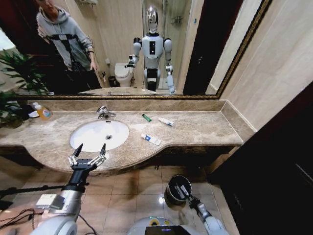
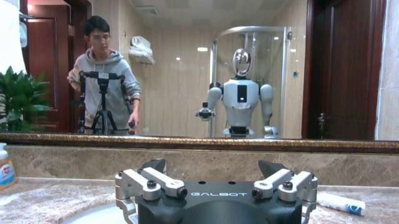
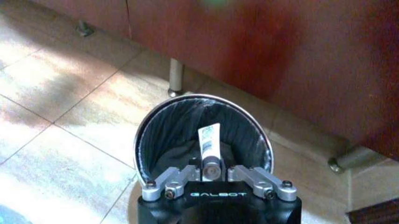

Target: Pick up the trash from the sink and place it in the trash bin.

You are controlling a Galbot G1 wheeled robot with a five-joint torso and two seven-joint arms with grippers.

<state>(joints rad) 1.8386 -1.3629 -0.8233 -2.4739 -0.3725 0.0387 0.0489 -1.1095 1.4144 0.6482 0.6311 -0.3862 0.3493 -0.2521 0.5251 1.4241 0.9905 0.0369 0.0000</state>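
The left gripper (image 1: pixel 89 150) hovers with fingers spread wide at the near rim of the sink (image 1: pixel 99 134), holding nothing. Three tubes (image 1: pixel 151 140) lie on the counter to its right, long axes slanting. The right gripper (image 3: pixel 211 173) pinches a white tube (image 3: pixel 208 140) directly over the trash bin (image 3: pixel 163 121), pointing downward inside.

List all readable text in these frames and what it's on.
"GALBOT": on the body of the left gripper, open above the sink.
"GALBOT": on the right gripper, shut on a white tube over the trash bin.
Tube print and orange bottle label: too blurred to read.
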